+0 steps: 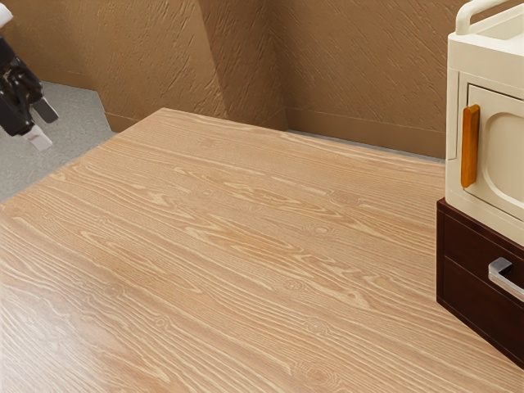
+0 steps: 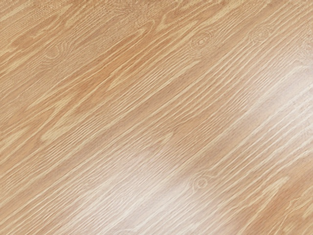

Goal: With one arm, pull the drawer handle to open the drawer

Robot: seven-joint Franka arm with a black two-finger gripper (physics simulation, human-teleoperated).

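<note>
Drawer handle, ungripped; hand, fingers apart, exterior view's left; stage: approach, next requiring a reach across the counter.

In the exterior view, we are looking at brown walls, whose surface is showing many rough, slanting marks. One part of them is standing forward and forming a corner, and a smooth brown band is running along their foot. Beyond the table we are noticing a grey floor, which is appearing also as a thin strip under the wall. The table's light wooden top is showing wavy grain and round knots. In both views, pale light is shining softly on this wood.
</note>
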